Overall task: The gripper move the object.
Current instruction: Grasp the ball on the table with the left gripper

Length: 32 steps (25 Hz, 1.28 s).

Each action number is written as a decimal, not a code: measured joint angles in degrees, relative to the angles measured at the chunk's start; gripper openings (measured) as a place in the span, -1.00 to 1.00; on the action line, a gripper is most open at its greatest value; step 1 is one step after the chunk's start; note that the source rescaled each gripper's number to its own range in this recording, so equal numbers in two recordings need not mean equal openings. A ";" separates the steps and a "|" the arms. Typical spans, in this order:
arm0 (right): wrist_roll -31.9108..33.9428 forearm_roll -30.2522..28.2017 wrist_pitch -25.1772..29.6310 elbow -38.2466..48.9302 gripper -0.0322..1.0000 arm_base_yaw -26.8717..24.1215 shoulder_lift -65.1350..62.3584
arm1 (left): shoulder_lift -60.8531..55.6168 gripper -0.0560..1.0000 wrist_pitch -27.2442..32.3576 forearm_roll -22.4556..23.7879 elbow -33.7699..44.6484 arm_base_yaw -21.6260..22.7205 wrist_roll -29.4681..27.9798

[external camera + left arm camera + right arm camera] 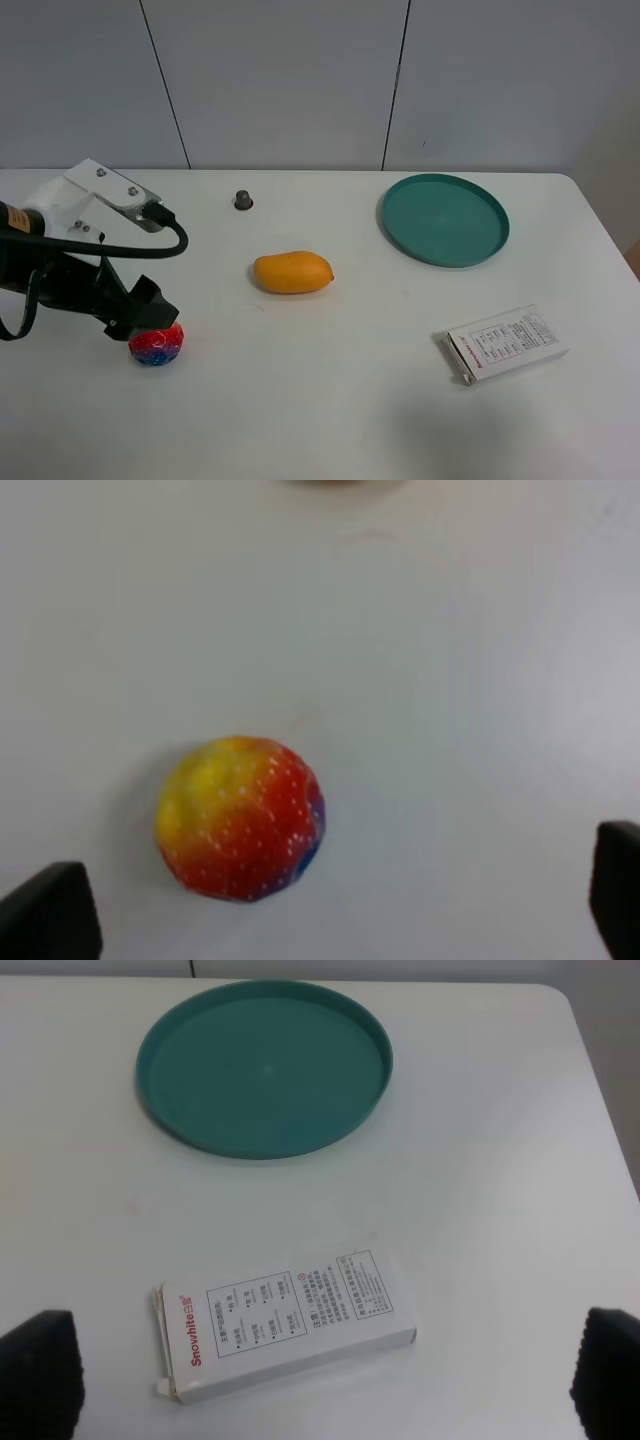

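light: bright, even, from above | shadows: soft, faint under multicoloured ball point(156, 346) and mango point(292, 272) | tabletop point(330, 420): greyer toward near edge | my left wrist view: blurred | my right wrist view: sharp, box point(285, 1322) print readable

White table point(330, 420) before a pale grey panelled wall point(280, 80)

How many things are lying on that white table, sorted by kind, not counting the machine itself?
Balls: 1, the multicoloured ball
Fruit: 1, the orange mango
Plates: 1, the teal plate
Boxes: 1, the white printed box
Small bits: 1, the small grey knob
Total: 5
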 joint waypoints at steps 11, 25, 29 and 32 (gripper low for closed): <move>0.00 0.00 0.00 0.00 1.00 0.00 0.00 | 0.47 1.00 -16.59 3.06 12.59 -0.62 2.80; 0.00 0.00 0.00 0.00 1.00 0.00 0.00 | 17.42 1.00 -27.78 4.30 12.75 -0.62 2.91; 0.00 0.00 0.00 0.00 1.00 0.00 0.00 | 20.11 1.00 -29.52 4.85 12.75 -0.62 2.92; 0.00 0.00 0.00 0.00 1.00 0.00 0.00 | 21.83 1.00 -30.35 5.02 12.75 -0.62 2.92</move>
